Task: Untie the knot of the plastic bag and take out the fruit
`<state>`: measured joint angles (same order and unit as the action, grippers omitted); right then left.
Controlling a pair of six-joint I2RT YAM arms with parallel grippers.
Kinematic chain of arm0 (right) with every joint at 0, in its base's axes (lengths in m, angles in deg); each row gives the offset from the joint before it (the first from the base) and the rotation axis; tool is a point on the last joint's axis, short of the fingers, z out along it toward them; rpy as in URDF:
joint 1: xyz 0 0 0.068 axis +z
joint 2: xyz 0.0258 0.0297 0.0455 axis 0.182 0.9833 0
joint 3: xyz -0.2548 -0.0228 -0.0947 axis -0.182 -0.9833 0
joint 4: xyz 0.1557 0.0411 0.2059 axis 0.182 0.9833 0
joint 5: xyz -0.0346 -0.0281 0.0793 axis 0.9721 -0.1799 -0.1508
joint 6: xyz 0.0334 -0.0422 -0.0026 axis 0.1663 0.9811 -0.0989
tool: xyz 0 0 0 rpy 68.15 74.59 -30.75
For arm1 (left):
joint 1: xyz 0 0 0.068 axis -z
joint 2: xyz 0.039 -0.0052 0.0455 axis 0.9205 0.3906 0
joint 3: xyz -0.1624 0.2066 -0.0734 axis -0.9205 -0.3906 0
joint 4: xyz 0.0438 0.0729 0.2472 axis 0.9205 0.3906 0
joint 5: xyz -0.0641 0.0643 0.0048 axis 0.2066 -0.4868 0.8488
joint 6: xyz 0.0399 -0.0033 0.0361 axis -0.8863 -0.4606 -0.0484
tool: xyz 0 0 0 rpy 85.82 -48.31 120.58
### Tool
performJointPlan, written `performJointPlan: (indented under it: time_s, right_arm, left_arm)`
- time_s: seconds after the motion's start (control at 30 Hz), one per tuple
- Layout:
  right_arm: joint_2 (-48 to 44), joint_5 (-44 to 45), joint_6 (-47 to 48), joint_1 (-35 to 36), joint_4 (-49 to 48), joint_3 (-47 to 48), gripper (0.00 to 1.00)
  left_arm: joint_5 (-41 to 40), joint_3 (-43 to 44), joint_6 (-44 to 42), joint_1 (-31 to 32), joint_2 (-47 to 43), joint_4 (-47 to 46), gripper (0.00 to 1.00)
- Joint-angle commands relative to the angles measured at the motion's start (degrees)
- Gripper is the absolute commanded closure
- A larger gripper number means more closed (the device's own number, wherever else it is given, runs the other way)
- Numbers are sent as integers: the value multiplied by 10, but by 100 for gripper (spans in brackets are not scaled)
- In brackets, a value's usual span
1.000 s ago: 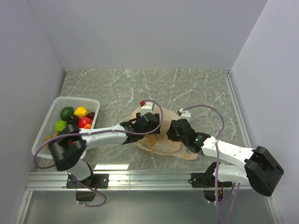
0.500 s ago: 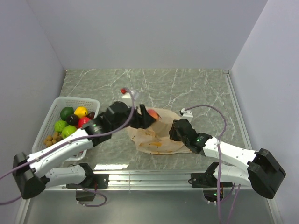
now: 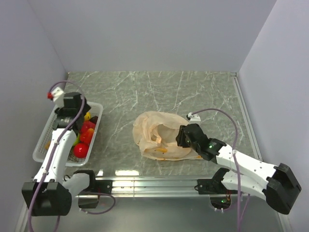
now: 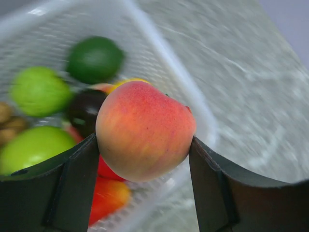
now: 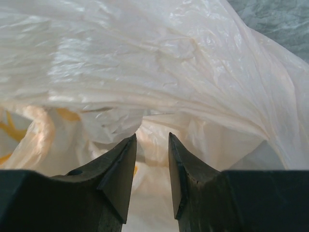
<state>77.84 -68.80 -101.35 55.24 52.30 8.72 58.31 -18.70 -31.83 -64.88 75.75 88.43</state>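
The plastic bag (image 3: 157, 145) lies crumpled at the table's middle with its mouth gaping; no knot shows. My right gripper (image 3: 182, 137) is at the bag's right edge, jaws nearly together on a fold of the peach film (image 5: 145, 58); in the right wrist view the gripper (image 5: 152, 137) faces into the bag. My left gripper (image 3: 72, 117) hangs over the white lattice basket (image 3: 98, 126), shut on a peach-orange fruit (image 4: 145, 128) and holding it above the basket's right rim (image 4: 159, 48). No fruit shows in the bag.
The basket holds a dark green fruit (image 4: 94, 59), light green ones (image 4: 38, 91), a dark purple one (image 4: 84, 110), red ones (image 3: 81, 149) and tan berries (image 4: 5, 116). Walls close in on the left, back and right. A metal rail (image 3: 145, 183) runs along the near edge.
My left arm has swung from the bag far to the left, carrying the peach-orange fruit over the basket. My right gripper has stayed at the bag's right edge.
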Motion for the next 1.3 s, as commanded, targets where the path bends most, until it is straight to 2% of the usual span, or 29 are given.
performJointPlan:
  time_s: [0.0,0.03,0.1,0.13,0.17,0.2,0.3,0.4,0.53,0.57,0.63,0.73,0.77,0.8,0.87,0.9,1.0,1.13,1.27]
  right_arm:
    - [-36,-29,31,2,49,45,58]
    - [-53,-35,37,2,55,52,54]
    - [-70,-49,50,2,79,75,45]
    - [-85,-50,53,2,90,86,41]
    - [-92,-47,57,2,99,97,37]
    - [-98,-36,64,1,121,124,31]
    - [-109,8,79,1,166,186,22]
    - [-98,49,100,-6,198,254,16]
    - [-49,78,117,-58,204,329,13]
    - [-37,77,121,-96,204,344,13]
    - [-11,77,123,-136,206,387,11]
    - [1,72,112,-217,234,440,10]
    - [-5,81,97,-232,240,446,10]
    - [-27,86,89,-264,247,447,9]
    - [-64,104,74,-286,250,438,9]
    - [-84,118,75,-290,251,429,9]
    - [-160,143,96,-290,260,415,9]
    - [-258,156,120,-289,260,386,8]
    - [-351,136,157,-290,230,330,8]
  left_arm:
    - [-28,-1,-5,-67,-6,4,81]
    - [-27,9,-5,-77,0,10,62]
    - [-27,13,-11,-88,-3,18,36]
    - [-24,14,-14,-88,-17,20,8]
    - [-20,15,-17,-88,-26,22,1]
    - [-13,18,-20,-88,-35,27,1]
    - [24,44,-46,-88,-77,64,1]
    - [96,90,-94,-88,-126,105,1]
    - [234,149,-153,-83,-216,134,1]
    - [268,156,-163,-67,-230,136,1]
    - [281,192,-189,-39,-265,163,1]
    - [195,256,-195,37,-288,235,1]
    - [156,259,-195,78,-296,241,1]
    - [99,255,-192,95,-323,245,1]
    - [48,247,-188,121,-359,239,1]
    - [11,244,-182,125,-395,237,1]
    - [-24,248,-189,129,-447,228,1]
    - [-118,252,-175,147,-468,254,1]
    - [-153,229,-175,150,-492,241,1]
